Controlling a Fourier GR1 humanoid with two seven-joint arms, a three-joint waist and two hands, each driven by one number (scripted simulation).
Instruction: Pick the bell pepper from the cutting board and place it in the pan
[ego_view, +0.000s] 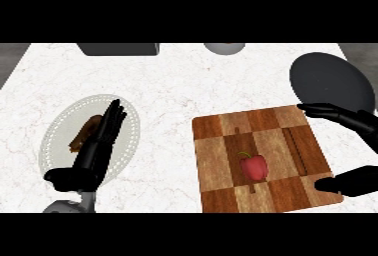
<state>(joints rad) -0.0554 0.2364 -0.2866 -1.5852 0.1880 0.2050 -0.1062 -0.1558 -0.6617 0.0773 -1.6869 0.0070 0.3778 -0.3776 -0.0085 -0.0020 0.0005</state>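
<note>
The bell pepper (254, 166) lies on the cutting board (221, 150) at the right of the bench (184, 85). The pan (330, 82) sits behind the board. A plate (59, 130) lies at the left.

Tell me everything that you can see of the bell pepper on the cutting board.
The bell pepper is red and glossy, with a short green stem at its upper left end. It lies on its side near the middle of the wooden cutting board, on a darker square of the checkered pattern. Nothing holds it: the right hand spreads open at the board's right edge, apart from the pepper.
</note>
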